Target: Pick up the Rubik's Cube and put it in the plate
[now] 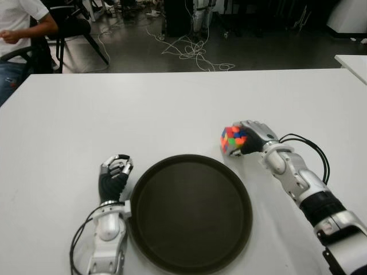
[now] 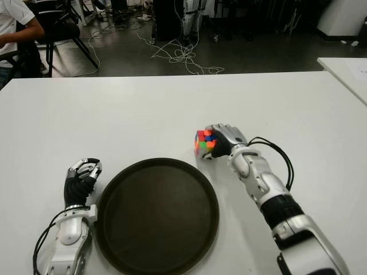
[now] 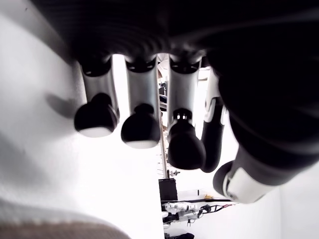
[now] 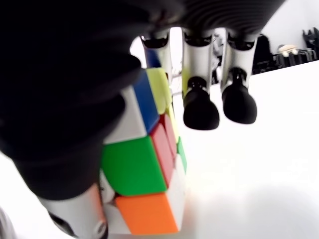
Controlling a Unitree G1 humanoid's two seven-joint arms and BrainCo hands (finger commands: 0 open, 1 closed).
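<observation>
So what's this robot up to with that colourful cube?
The robot's right hand is closed around the cube on the white table, just beyond the right edge of the dark round plate. The cube isn't in the plate yet. The left hand shows beside the plate's left edge, fingers curled, holding nothing.

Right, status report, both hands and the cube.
Right hand closed on Rubik's Cube, beyond plate's far right rim. Left hand idle left of plate, holding nothing. Plate bare, path clear.
</observation>
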